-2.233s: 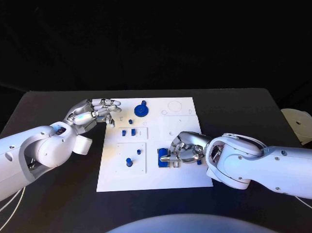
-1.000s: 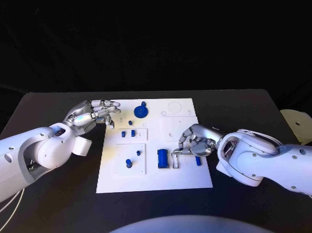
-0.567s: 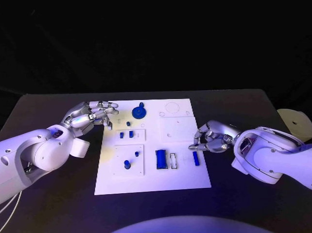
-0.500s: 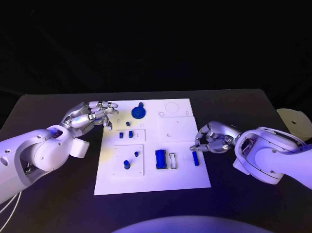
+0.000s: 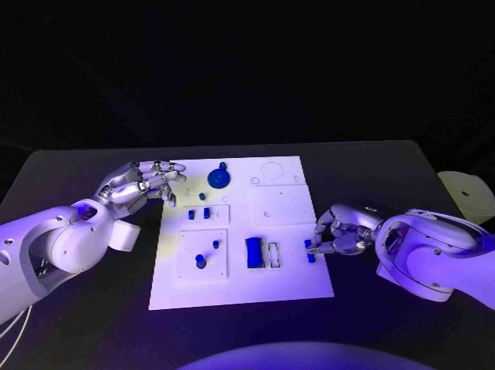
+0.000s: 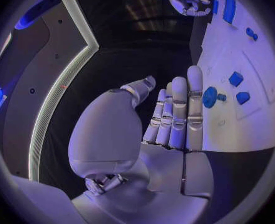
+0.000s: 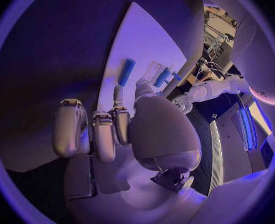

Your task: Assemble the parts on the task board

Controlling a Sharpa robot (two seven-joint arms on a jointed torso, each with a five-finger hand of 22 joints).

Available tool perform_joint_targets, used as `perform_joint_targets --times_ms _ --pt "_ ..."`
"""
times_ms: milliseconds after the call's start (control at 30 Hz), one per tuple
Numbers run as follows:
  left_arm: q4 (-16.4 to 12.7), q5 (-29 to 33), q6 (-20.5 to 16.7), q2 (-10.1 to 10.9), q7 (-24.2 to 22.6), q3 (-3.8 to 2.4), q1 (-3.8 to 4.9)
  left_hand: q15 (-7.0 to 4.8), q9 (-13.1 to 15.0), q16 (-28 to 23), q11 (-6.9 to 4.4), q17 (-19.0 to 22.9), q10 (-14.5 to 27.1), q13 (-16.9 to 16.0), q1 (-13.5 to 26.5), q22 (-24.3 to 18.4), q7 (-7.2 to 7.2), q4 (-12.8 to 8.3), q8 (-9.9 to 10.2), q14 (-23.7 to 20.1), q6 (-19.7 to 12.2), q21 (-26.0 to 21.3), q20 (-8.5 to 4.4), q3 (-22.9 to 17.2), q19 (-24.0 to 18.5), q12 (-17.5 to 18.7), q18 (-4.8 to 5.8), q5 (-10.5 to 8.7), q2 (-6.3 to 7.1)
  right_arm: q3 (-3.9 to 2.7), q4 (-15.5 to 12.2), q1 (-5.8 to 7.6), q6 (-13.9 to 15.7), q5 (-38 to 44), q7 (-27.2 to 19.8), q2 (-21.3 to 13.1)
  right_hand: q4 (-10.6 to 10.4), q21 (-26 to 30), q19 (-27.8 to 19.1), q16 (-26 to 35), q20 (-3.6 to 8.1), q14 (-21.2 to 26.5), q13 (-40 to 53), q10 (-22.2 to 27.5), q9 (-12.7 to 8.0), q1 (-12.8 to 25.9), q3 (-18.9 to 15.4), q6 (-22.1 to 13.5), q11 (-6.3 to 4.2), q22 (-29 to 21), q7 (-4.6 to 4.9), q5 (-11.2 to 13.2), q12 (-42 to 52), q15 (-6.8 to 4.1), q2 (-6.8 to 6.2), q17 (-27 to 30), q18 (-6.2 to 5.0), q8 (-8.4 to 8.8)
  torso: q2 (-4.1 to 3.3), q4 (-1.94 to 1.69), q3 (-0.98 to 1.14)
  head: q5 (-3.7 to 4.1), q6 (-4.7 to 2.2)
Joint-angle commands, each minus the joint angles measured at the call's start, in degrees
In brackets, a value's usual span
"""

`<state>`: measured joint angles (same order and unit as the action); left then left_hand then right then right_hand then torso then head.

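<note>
Altogether one white board (image 5: 243,235) lay mid-table, carrying about nine blue parts (image 5: 253,252). Right hand (image 5: 338,231), empty with fingers curled, had withdrawn to its right edge; left hand (image 5: 146,182) stayed empty, fingers apart.

One task board (image 5: 281,285); roughly eight blue parts (image 5: 253,252).

The head camera looks steeply down on the desk (image 5: 81,166) from above. Each wrist camera sits close behind its own hand; all three share the task board (image 5: 287,285).
</note>
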<state>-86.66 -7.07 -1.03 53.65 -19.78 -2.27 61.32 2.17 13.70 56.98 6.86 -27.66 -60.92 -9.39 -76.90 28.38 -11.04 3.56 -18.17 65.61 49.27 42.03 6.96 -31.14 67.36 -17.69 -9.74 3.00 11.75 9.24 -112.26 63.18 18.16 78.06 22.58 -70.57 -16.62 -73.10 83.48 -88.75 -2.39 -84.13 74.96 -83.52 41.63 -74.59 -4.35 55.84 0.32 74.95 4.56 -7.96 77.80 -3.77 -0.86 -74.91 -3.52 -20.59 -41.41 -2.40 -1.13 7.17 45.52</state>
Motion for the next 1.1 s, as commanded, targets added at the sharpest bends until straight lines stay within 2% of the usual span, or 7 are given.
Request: perform_joint_targets --times_ms 33,767,867,900,933,1033,1100 --pt "-0.2 -0.1 0.6 0.0 -0.5 -0.03 -0.01 -0.08 -0.1 0.3 -0.01 -0.1 0.4 -0.1 0.3 0.1 -0.26 0.1 -0.1 -0.3 -0.2 0.3 0.02 0.1 -0.3 -0.2 -0.75 0.1 -0.13 0.03 0.2 -0.47 -2.0 3.0 1.1 0.3 0.1 0.0 0.2 0.3 -0.4 -4.9 5.0 0.2 0.0 -0.2 -0.4 0.4 -0.15 7.0 -0.11 0.0 -0.1 0.34 -0.23 -10.3 0.02 0.22 0.0 -0.01 -0.02 -0.12 0.08" --pt "-0.3 0.0 0.7 0.1 -0.5 -0.03 -0.01 -0.03 -0.1 0.4 0.03 -0.2 0.5 -0.1 0.7 0.1 -0.3 0.5 -0.1 -0.3 -0.2 0.3 0.06 0.3 -0.3 -0.3 -0.74 0.07 -0.14 0.05 3.3 -2.93 -2.0 8.5 2.6 5.1 0.7 0.0 0.3 0.3 -0.15 -4.9 5.1 0.0 -0.5 -2.9 -0.5 1.3 -0.56 7.2 -0.56 0.5 -0.1 -0.02 0.47 -10.4 0.03 0.67 0.0 0.05 0.03 -0.37 0.31" --pt "-0.3 0.0 0.7 0.1 -0.4 -0.03 -0.01 -0.03 -0.1 0.4 0.04 -0.2 0.5 -0.1 0.7 0.1 -0.3 0.5 -0.1 -0.3 -0.2 0.3 0.07 0.3 -0.3 -0.3 -0.74 0.08 -0.16 0.05 3.4 -3.09 -3.1 9.6 3.1 5.4 1.8 -0.1 0.3 0.3 0.0 -4.9 5.1 0.0 -0.7 -6.0 0.4 1.5 -0.81 7.3 -0.81 1.1 -0.1 -0.23 1.05 -10.4 0.05 1.01 0.01 0.06 0.03 -0.38 0.32" --pt "-0.3 0.0 0.7 0.1 -0.4 -0.03 -0.01 -0.03 -0.1 0.4 0.04 -0.2 0.5 -0.1 0.7 0.1 -0.3 0.5 -0.1 -0.3 -0.2 0.3 0.07 0.3 -0.3 -0.3 -0.74 0.08 -0.16 0.05 3.5 -3.14 -3.6 10.0 3.2 5.6 3.5 0.0 0.3 0.3 0.22 -4.9 5.1 0.1 -0.9 -9.6 2.3 1.5 -1.05 7.2 -1.09 3.9 -0.2 -0.56 1.89 -10.3 0.01 1.29 0.03 0.04 0.02 -0.36 0.33" --pt "-0.3 0.0 0.7 0.1 -0.4 -0.03 -0.01 -0.02 -0.1 0.4 0.04 -0.2 0.5 -0.1 0.8 0.1 -0.31 0.6 -0.1 -0.3 -0.3 0.3 0.08 0.3 -0.4 -0.3 -0.74 0.1 -0.29 0.05 3.5 -3.19 -4.1 10.4 3.4 5.7 4.5 0.0 0.3 0.4 0.35 -4.9 5.1 0.2 -1.2 -11.8 3.7 1.6 -1.2 7.3 -1.19 4.4 -0.3 -0.61 2.12 -10.3 0.04 1.63 0.02 0.01 0.02 -0.39 0.33" --pt "-0.3 0.0 0.6 0.1 -0.3 -0.03 -0.01 -0.01 -0.1 0.4 0.05 -0.2 0.5 -0.1 0.8 0.1 -0.33 0.7 -0.1 -0.3 -0.3 0.3 0.09 0.3 -0.4 -0.4 -0.75 0.1 -0.38 0.06 3.5 -3.26 -4.9 11.1 3.6 5.9 5.5 -0.2 0.4 0.3 0.44 -4.9 5.2 0.2 -1.8 -13.8 5.5 2.1 -1.17 7.4 -1.14 2.7 -0.3 -0.61 1.6 -10.4 0.1 2.21 -0.01 -0.02 0.02 -0.44 0.35" --pt "-0.3 0.0 0.6 0.1 -0.3 -0.03 -0.01 -0.01 -0.2 0.4 0.05 -0.2 0.5 -0.1 0.8 0.1 -0.34 0.7 -0.1 -0.3 -0.3 0.3 0.09 0.3 -0.4 -0.4 -0.75 0.1 -0.41 0.06 3.5 -3.28 -4.9 11.4 3.7 6.1 5.9 -0.3 0.5 0.3 0.49 -4.9 5.3 0.3 -2.5 -14.7 7.9 2.7 -1.07 7.6 -0.99 -0.4 -0.3 -0.54 0.76 -10.5 0.14 2.84 0.0 0.0 0.02 -0.35 0.3"
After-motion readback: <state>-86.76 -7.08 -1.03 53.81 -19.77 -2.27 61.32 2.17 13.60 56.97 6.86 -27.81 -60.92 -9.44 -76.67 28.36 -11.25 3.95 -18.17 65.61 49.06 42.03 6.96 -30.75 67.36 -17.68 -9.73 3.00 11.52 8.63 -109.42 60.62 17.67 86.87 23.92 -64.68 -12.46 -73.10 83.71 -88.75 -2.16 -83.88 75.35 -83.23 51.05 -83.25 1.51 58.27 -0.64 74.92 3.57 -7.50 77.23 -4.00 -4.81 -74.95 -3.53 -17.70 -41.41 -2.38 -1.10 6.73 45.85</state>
